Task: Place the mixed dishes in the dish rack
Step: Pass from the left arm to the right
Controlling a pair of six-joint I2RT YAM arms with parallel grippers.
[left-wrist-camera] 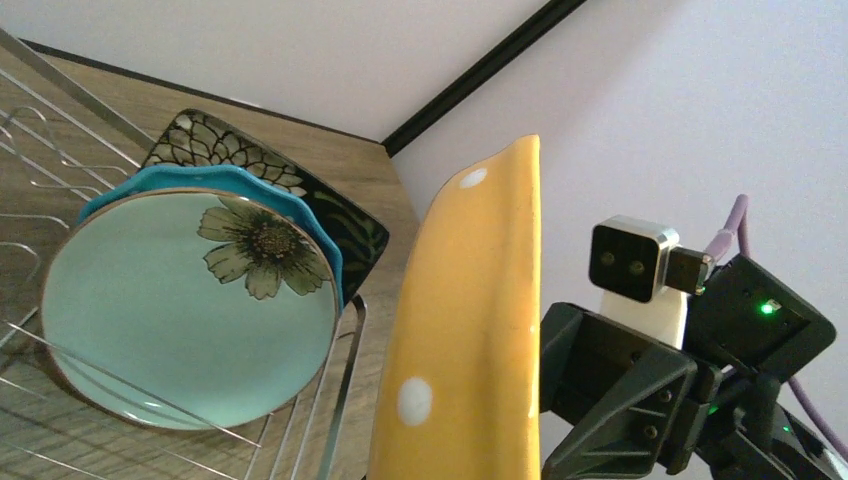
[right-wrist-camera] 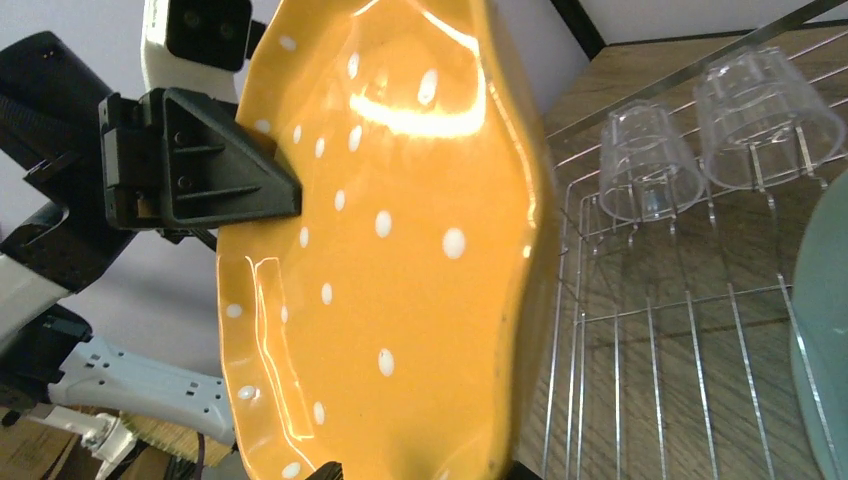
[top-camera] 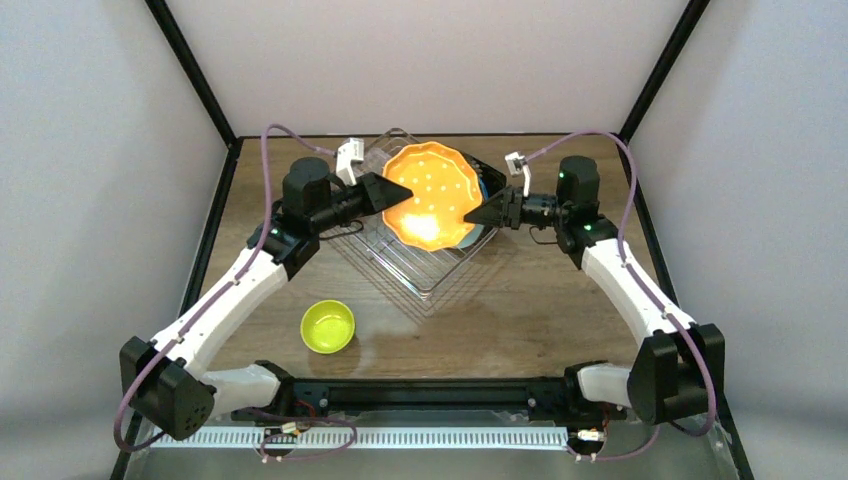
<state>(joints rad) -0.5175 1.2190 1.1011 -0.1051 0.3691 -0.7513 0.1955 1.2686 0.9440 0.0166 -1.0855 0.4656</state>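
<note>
The left gripper (top-camera: 393,191) clamped the left rim of the orange dotted plate (top-camera: 430,195), held above the dish rack (top-camera: 425,270) at mid-surface. The right gripper (top-camera: 482,213) stood wide open at the plate's right rim.

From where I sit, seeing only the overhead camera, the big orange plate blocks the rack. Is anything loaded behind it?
Observer: Yes. The left wrist view shows a round mint flower plate standing in the dish rack.
Operator: Just that one?
Observer: No. A teal plate stands right behind it, then a black floral plate.
Operator: Any cups in there?
Observer: The right wrist view shows two clear glasses side by side on the rack.
</note>
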